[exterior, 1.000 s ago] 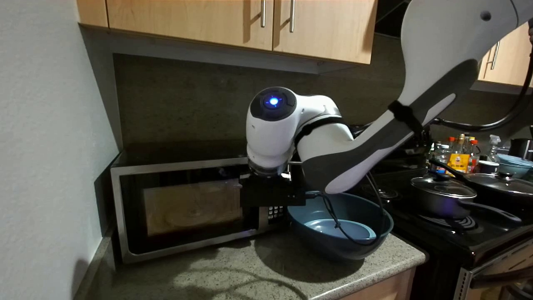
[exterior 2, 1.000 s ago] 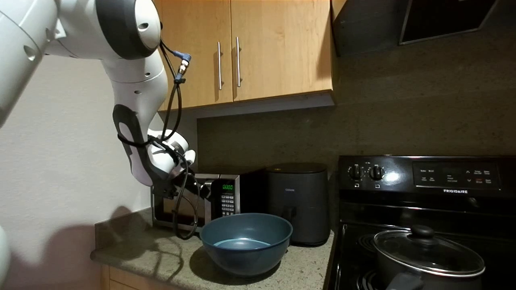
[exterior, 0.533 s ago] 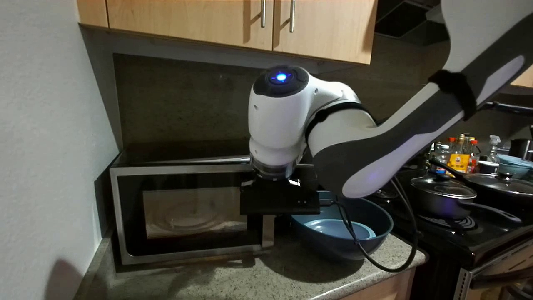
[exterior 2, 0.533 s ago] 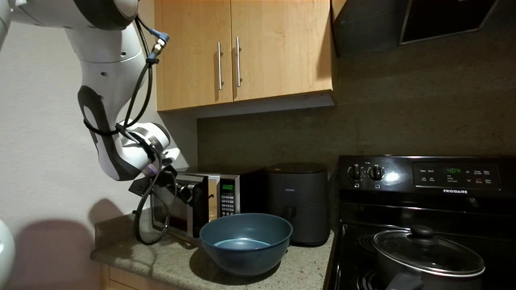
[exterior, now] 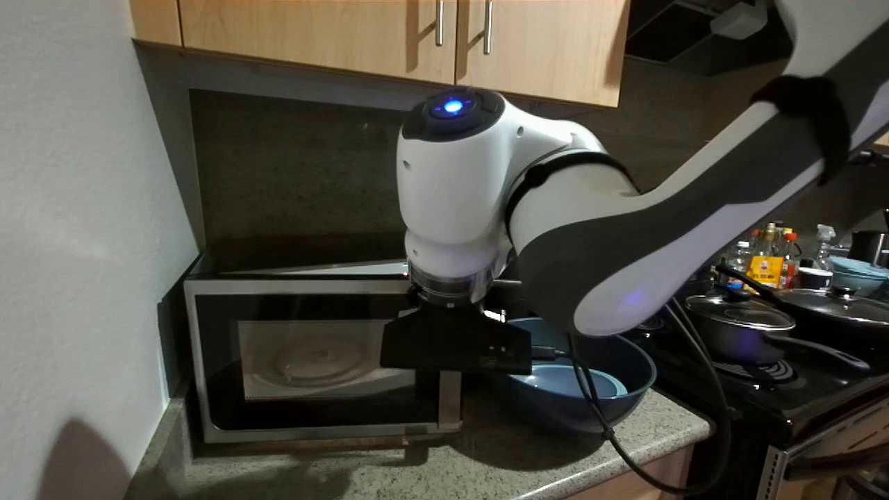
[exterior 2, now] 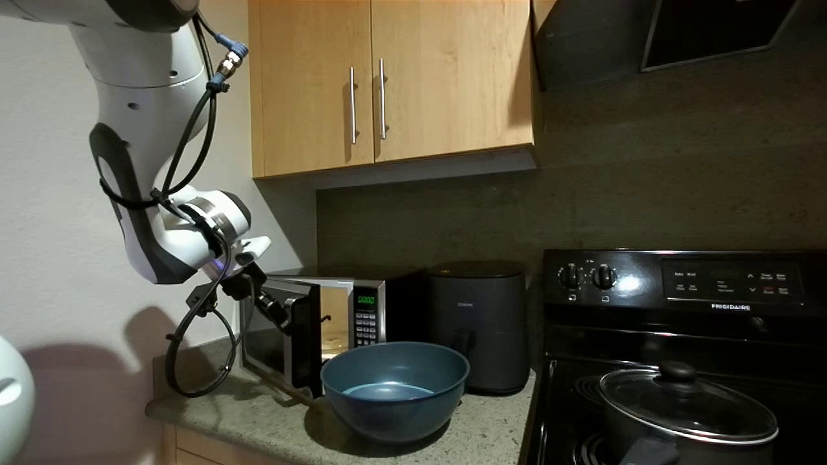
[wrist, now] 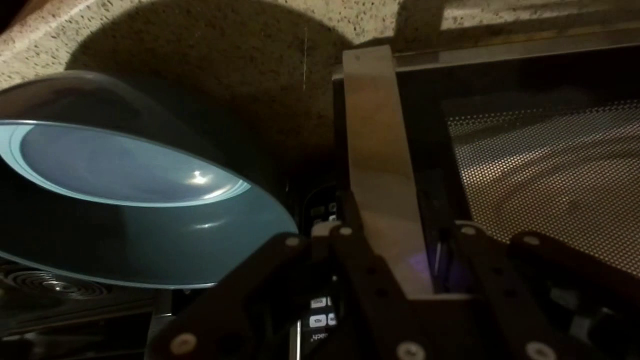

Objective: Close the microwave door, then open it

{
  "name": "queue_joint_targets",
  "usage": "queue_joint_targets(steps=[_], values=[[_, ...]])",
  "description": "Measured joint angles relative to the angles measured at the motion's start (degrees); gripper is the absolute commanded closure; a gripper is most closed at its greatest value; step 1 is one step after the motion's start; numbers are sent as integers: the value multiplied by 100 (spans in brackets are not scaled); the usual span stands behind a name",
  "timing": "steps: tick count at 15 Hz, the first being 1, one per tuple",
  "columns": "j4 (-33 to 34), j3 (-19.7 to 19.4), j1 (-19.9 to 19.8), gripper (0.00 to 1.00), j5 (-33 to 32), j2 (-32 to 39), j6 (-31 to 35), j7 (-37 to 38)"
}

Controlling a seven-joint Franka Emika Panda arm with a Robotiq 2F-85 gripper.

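Note:
The microwave point(exterior 2: 366, 316) stands on the counter against the left wall. Its black-framed microwave door point(exterior: 312, 357) is partly open, swung out on its left side hinge, and the lit interior point(exterior 2: 334, 316) shows through the gap. The door also shows in the wrist view point(wrist: 545, 175). My gripper point(wrist: 390, 215) has a finger on each side of the flat silver door handle point(wrist: 377, 125) and looks shut on it. In an exterior view the gripper point(exterior 2: 285, 321) sits at the door's free edge; in the opposite exterior view its fingers are hidden behind the wrist. The turntable shows dimly through the window.
A large blue bowl point(exterior 2: 394, 413) stands on the counter close to the door's free edge. A black appliance point(exterior 2: 481, 323) stands right of the microwave. A lidded pot point(exterior 2: 685, 413) sits on the stove. Wooden cabinets point(exterior 2: 446, 77) hang above; the wall point(exterior: 83, 208) is at left.
The door was shut one second ago, slightly ajar half a second ago, and is wider open now. The gripper has drawn back from the microwave together with the handle. The bowl has not moved.

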Motion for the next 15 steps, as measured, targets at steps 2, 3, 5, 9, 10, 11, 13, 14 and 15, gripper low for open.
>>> queue_joint_targets(steps=[2, 3, 5, 9, 10, 11, 13, 14, 15], values=[[72, -43, 0, 28, 0, 65, 13, -1], [80, -48, 0, 23, 0, 70, 13, -1], [91, -54, 1, 10, 0, 70, 13, -1], [103, -57, 1, 0, 0, 70, 13, -1], [112, -62, 3, 0, -2, 68, 13, 15], [129, -71, 7, 0, -21, 65, 13, 67], [173, -103, 29, 0, -159, 44, 13, 323], [197, -132, 58, 0, -303, 27, 13, 546], [230, -163, 93, 0, -569, 6, 13, 923]])
